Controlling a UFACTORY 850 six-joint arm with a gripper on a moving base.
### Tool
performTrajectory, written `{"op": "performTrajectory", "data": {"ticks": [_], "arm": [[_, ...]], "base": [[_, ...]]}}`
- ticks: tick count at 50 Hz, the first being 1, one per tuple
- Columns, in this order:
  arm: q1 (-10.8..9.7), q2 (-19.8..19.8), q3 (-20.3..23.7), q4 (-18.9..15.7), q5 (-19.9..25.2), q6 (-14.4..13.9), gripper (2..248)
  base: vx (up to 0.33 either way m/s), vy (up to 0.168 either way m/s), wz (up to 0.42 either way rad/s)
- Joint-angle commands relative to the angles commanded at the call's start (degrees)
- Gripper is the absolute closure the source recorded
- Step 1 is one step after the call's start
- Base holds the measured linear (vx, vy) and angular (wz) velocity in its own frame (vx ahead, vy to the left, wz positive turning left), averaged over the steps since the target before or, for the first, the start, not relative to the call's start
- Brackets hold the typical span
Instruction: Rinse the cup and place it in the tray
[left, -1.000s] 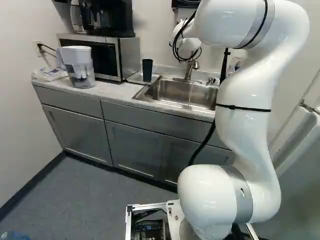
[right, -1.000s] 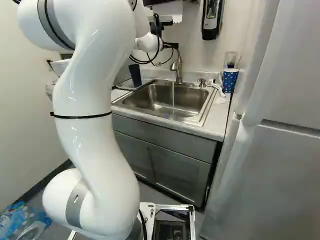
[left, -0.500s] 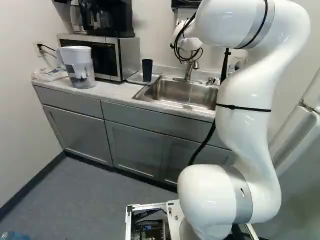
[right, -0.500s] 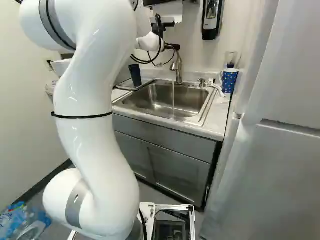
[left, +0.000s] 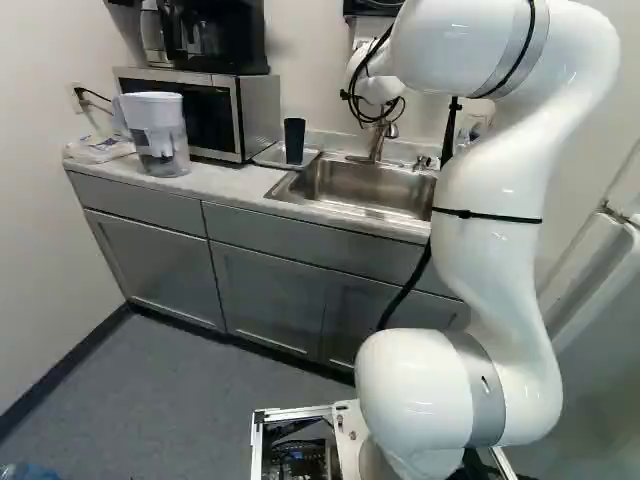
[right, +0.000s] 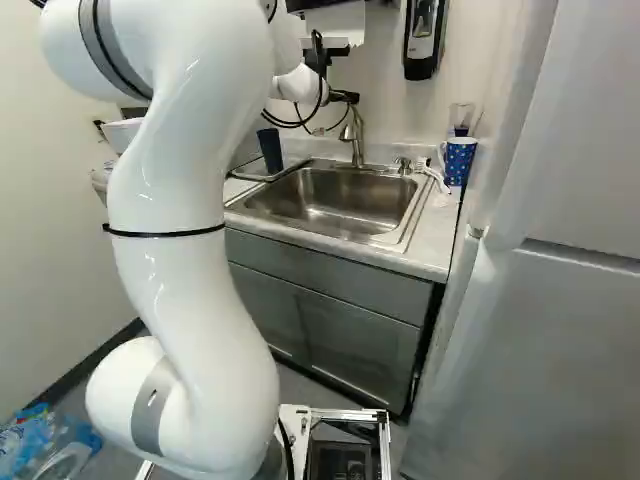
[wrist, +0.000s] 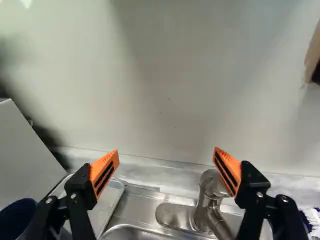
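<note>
- Dark cup (left: 294, 141) stood upright in the tray (wrist: 107, 197), long axis vertical, beside the sink (right: 325, 205).
- Gripper (wrist: 166, 156) gaped wide with nothing between its fingers, poised near the faucet (wrist: 205, 200); contact could not be told.
- Key relation: cup lay outside the finger away from the faucet, to the microwave (left: 255, 115) side. The single arm (left: 490, 240) reached over from the fridge (right: 560, 330) side.
- No stream seen below the spout. Judged: rinse and placing complete, faucet shut off.
- Next, probably: back away from the faucet, leaving the cup alone; a sideways swing toward it could knock it.
- Obstacles: faucet close by one finger, microwave beyond the tray. Spotted mug (right: 457, 160) stood across the sink, off that path.
</note>
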Motion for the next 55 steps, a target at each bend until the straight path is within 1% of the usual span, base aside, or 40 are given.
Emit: {"op": "performTrajectory", "data": {"ticks": [16,28,45,55], "arm": [[0.0,0.0,0.0,0.0,0.14,0.0,3],[0.01,0.16,0.19,0.0,2.5,0.0,3],[0.4,1.65,1.97,0.0,4.73,0.0,3],[0.8,2.88,2.76,0.0,4.92,0.0,3]], "base": [[0.0,0.0,0.0],[0.0,0.0,0.0],[0.0,0.0,0.0],[0.0,0.0,0.0]]}}
